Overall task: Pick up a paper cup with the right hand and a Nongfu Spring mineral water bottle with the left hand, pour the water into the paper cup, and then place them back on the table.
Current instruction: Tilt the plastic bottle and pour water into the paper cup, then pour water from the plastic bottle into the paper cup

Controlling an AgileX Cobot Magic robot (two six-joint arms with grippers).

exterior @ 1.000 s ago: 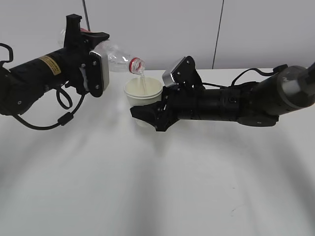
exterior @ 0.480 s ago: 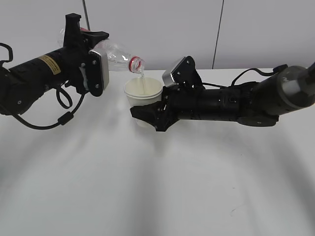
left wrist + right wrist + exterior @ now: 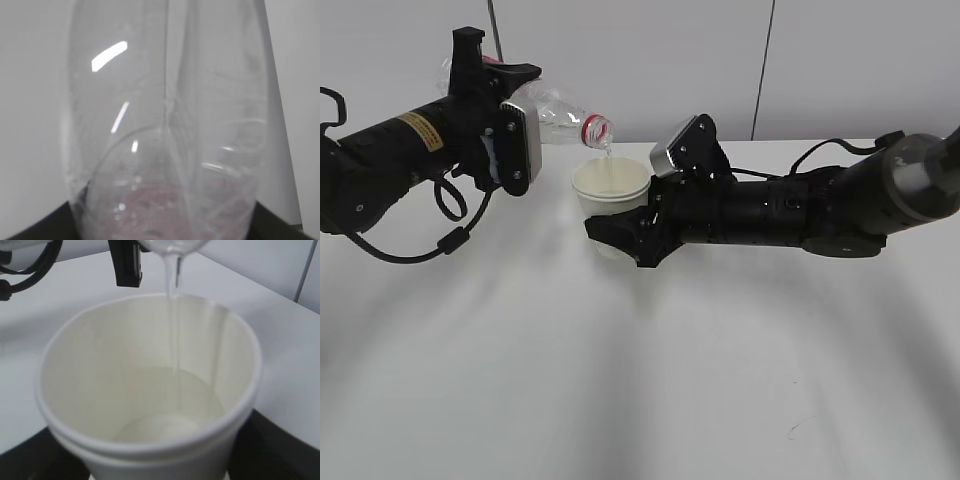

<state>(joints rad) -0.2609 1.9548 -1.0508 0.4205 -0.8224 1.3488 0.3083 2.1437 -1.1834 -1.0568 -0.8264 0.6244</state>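
In the exterior view my left gripper (image 3: 496,74) is shut on the clear Nongfu Spring mineral water bottle (image 3: 556,108). The bottle lies tilted, and its red-ringed open mouth (image 3: 598,130) hangs just over the paper cup (image 3: 610,187). My right gripper (image 3: 623,238) is shut on the cup's lower part, holding it upright above the table (image 3: 620,380). The right wrist view looks into the cup (image 3: 125,390): a thin stream of water (image 3: 173,315) falls into it and shallow water covers its bottom. In the left wrist view the bottle (image 3: 165,125) fills the picture.
A black cable loop (image 3: 448,240) hangs under the left arm. The white tabletop stretches to the front, with a small dark scuff (image 3: 798,428) at the front right. A grey wall stands close behind both arms.
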